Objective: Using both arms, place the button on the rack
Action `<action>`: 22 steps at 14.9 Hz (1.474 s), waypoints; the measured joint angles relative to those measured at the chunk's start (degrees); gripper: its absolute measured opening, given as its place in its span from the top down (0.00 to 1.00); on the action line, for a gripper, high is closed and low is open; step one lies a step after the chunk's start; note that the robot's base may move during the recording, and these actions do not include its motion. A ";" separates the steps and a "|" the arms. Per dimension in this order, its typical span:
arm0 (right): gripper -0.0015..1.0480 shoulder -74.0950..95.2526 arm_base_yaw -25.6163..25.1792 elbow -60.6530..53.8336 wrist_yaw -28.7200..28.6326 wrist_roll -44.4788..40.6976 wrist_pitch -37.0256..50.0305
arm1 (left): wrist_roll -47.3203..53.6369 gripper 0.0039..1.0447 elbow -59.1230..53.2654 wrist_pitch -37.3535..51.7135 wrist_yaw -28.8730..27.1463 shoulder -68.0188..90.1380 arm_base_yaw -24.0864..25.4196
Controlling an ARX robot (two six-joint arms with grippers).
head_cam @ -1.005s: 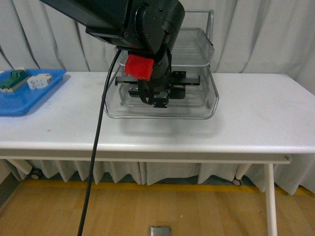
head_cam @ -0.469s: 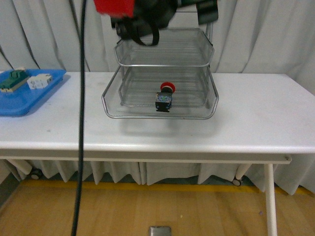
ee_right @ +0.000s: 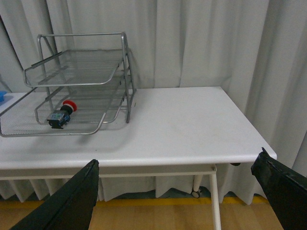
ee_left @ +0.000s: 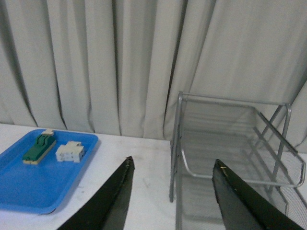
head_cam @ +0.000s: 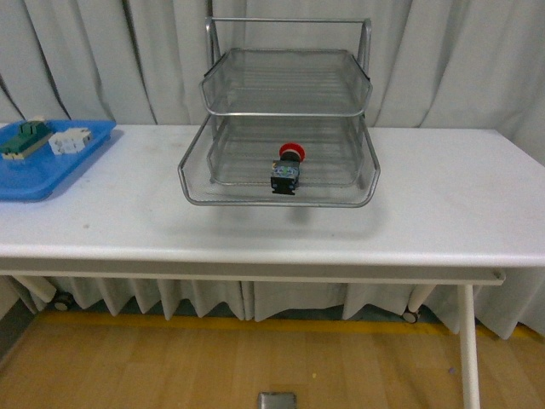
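Button (head_cam: pixel 287 168) rests in rack's (head_cam: pixel 285 113) bottom tier, well beyond left gripper (ee_left: pixel 173 163) and right gripper (ee_right: pixel 177 158), the left about half open, the right spread wide, both empty.

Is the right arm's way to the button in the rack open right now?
Probably yes. The button lies at the open front of the rack's bottom tier, and nothing stands between it and the open right end effector. The tier above limits headroom, so come in low.
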 joint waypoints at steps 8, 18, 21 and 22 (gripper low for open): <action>0.06 0.00 0.00 0.00 0.00 0.00 0.00 | 1.55 0.99 -26.38 5.38 9.33 -16.83 7.96; 0.06 0.00 0.00 0.00 0.00 0.00 0.00 | 1.60 0.99 -39.80 -5.92 18.56 -40.59 16.57; 0.06 0.00 0.00 0.00 0.00 0.00 0.02 | 1.60 0.99 -42.38 -7.48 18.53 -44.06 16.57; 0.06 0.00 0.00 0.00 0.00 0.00 0.00 | 1.60 0.99 -42.38 -9.11 18.53 -46.95 16.57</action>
